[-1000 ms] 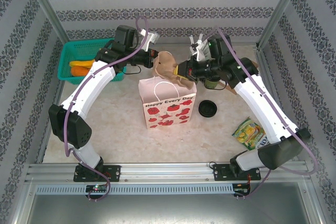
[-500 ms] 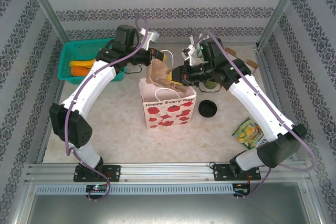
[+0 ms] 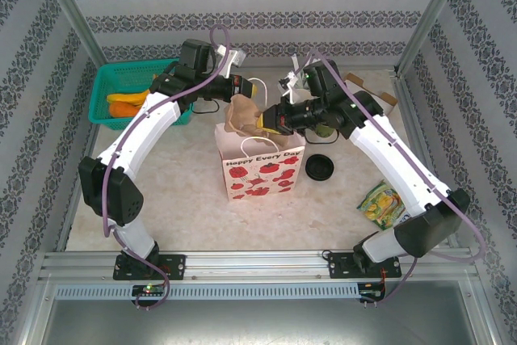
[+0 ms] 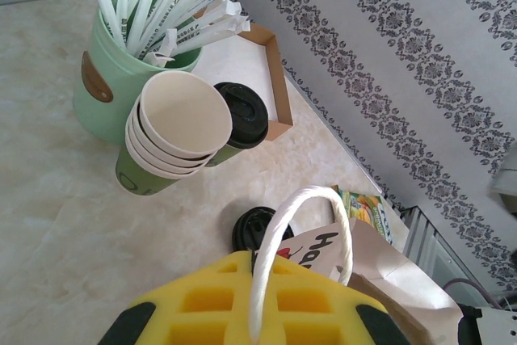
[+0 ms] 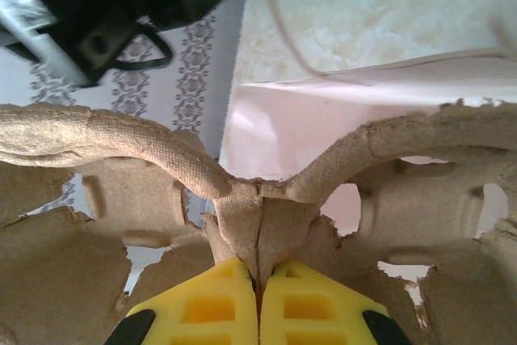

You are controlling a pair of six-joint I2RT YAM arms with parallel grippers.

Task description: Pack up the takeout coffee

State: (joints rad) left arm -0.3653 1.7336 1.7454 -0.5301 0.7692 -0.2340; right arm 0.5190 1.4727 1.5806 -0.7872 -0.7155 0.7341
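**Carrier over the gift bag, coffee unpacked**
Left end effector is clamped on the bag's white handle. Right end effector is pinching the ragged pulp carrier above the bag. The takeout coffee waits on the worktop beyond the bag. The carrier could snag the rim and tip the bag.

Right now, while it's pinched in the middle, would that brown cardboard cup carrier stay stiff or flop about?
Probably fairly stiff: the cup carrier holds its moulded arch shape though the right end effector grips only its centre ridge. Likely light, hanging from that one pinch. Its ragged, torn edges suggest it could rip if tugged.
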